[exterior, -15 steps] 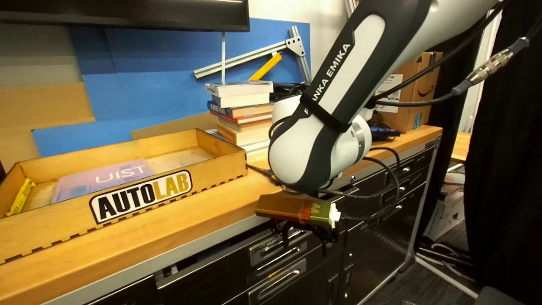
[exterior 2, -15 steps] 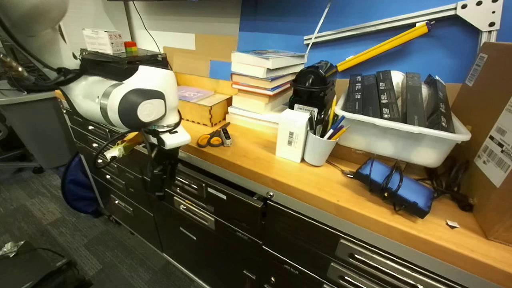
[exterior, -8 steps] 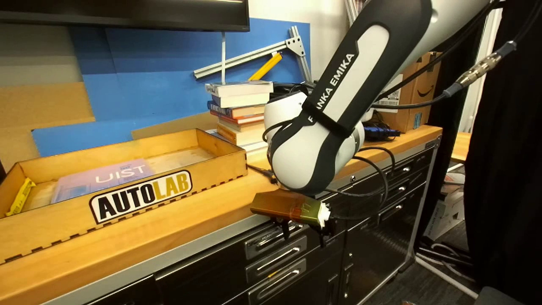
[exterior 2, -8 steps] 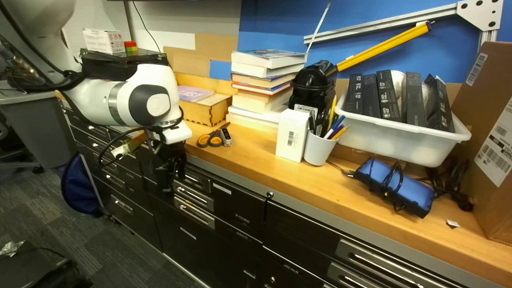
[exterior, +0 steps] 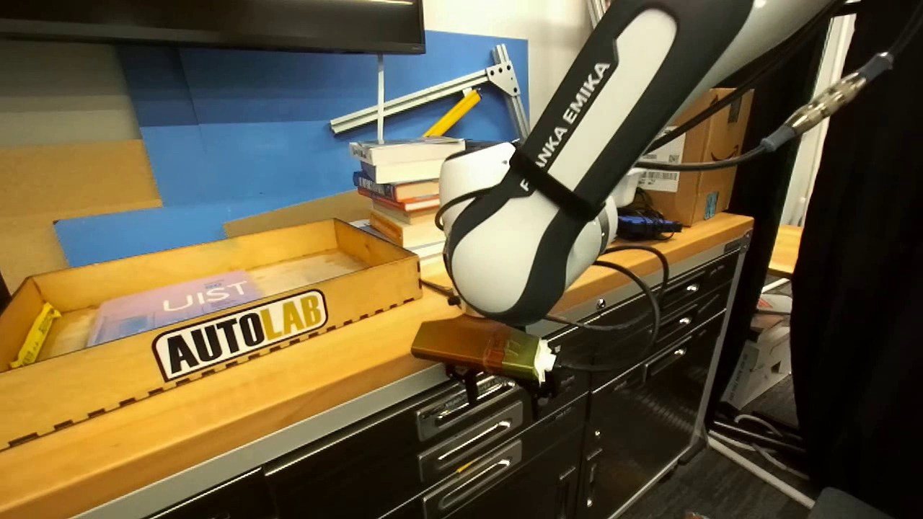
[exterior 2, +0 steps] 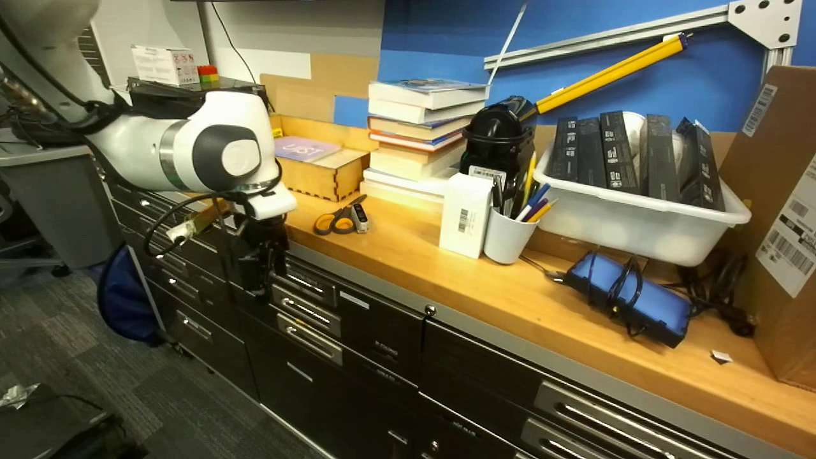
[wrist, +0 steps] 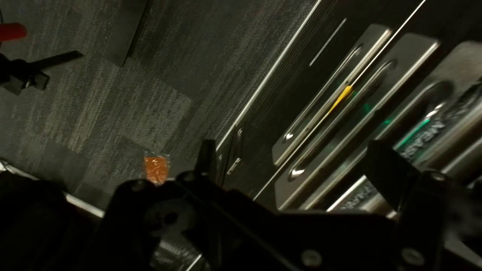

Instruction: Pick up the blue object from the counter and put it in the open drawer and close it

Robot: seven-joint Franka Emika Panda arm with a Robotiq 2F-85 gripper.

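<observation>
Wrist view: end effector (wrist: 290,147), two fingers (wrist: 389,175) apart; three drawer handles (wrist: 346,124). One pen cup (exterior 2: 507,241), only in an exterior view.

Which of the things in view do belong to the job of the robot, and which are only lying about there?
For the job:
drawer, shut
counter
tool, open
small blue object, not visible

Only lying about:
books
scissors
pen cup
tray
bin
</observation>
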